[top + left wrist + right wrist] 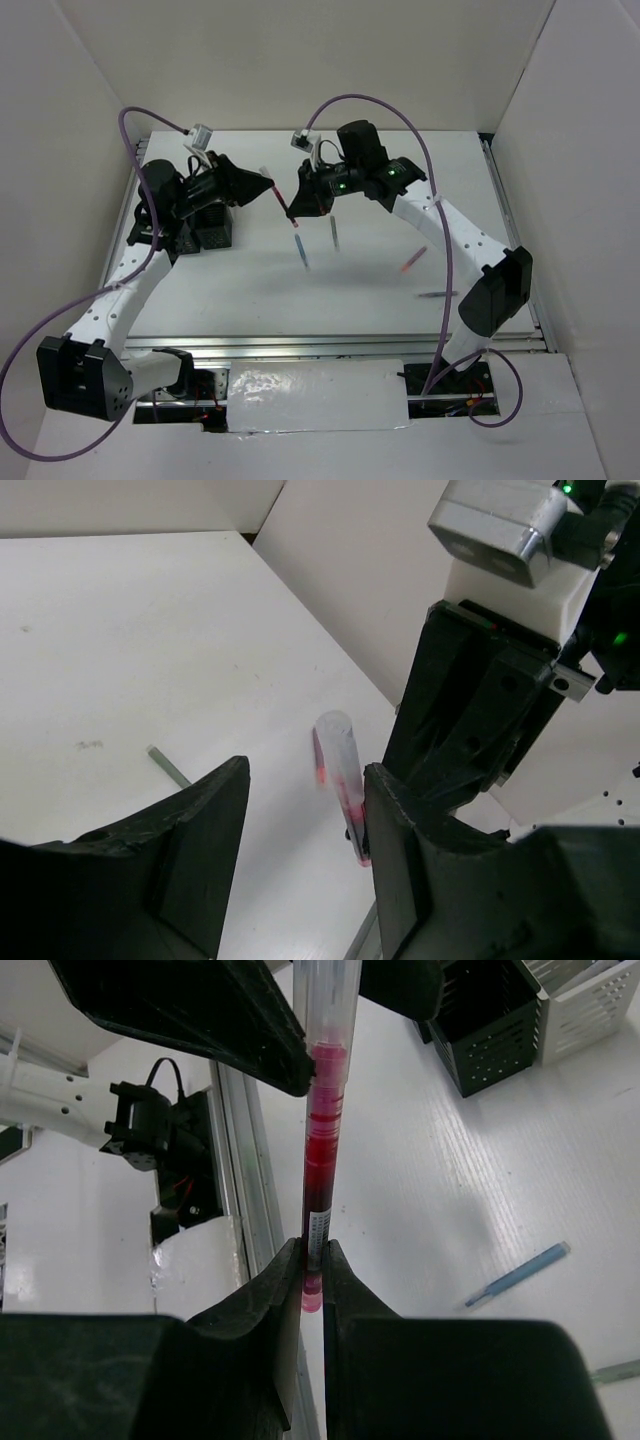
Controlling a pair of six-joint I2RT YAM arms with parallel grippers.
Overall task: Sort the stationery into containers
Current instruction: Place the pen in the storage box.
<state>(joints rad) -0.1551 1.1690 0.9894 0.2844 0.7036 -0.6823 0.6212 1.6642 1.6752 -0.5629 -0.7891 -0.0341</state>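
Cups (214,232) stand at the far left of the table (250,300). The left arm covers most of them from above, so I cannot count them there. The right wrist view shows only a black cup (490,1035) and a silver cup (590,1000), and both are cut by the frame edge.

Just right of the cups, the red pen (277,195) is in the air between the two grippers. The right gripper (312,1255) is closed on one end of it, with its fingers pressed on both sides of the barrel, and the pink tip sticks out past them. The left gripper (307,770) is on the side nearer to the cups. Its jaws are apart and the other end of the pen is between them. The pen is very near to one finger (400,860), but I cannot tell if it touches.

Further right of the cups, a blue pen (300,250) and a grey pen (334,233) lie on the table, near each other but not touching. Much further right lie a reddish pen (413,260) and a dark pen (437,294). Both are small and blurred, and their colours are not sure.

In the left wrist view a thin grey stick (168,765) lies on the table, partly behind a finger. I cannot tell which pen it is.
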